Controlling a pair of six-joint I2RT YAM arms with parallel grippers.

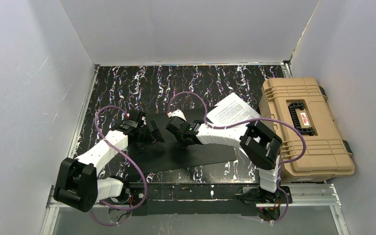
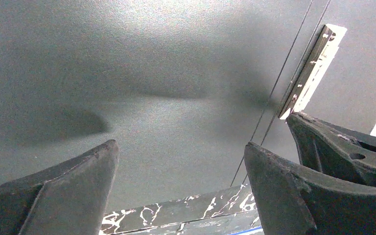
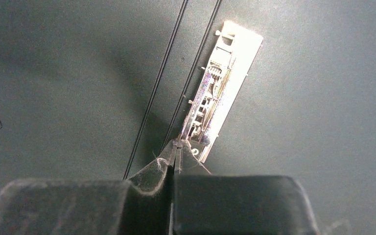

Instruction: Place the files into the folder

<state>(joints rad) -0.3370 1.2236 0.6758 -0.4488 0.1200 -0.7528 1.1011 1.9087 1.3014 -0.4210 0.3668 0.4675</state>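
The folder [image 1: 210,154] is laid open on the tabletop [image 1: 127,83], black inside upward, so that the metal clip [image 3: 223,83] beside the spine creases is exposed for the sheets. The files [image 1: 232,111] are not yet in it. The white printed sheets are seen at the folder's far right corner, where they appear to overlap its edge, just beside the tan case [image 1: 303,127]. The case is shut and nothing of its contents is shown. The folder itself holds nothing.

The left gripper [image 2: 181,147] is held low over the left black leaf with its fingers [image 2: 78,186] spread wide and nothing between them; it is judged to be placed there to keep that leaf flat. The right gripper [image 3: 176,152] is set at one end of the clip, its fingers pressed together to a narrow point. Whether a thin lever is pinched between them cannot be told. The clip is probably being worked open so that the files can be slid beneath it.
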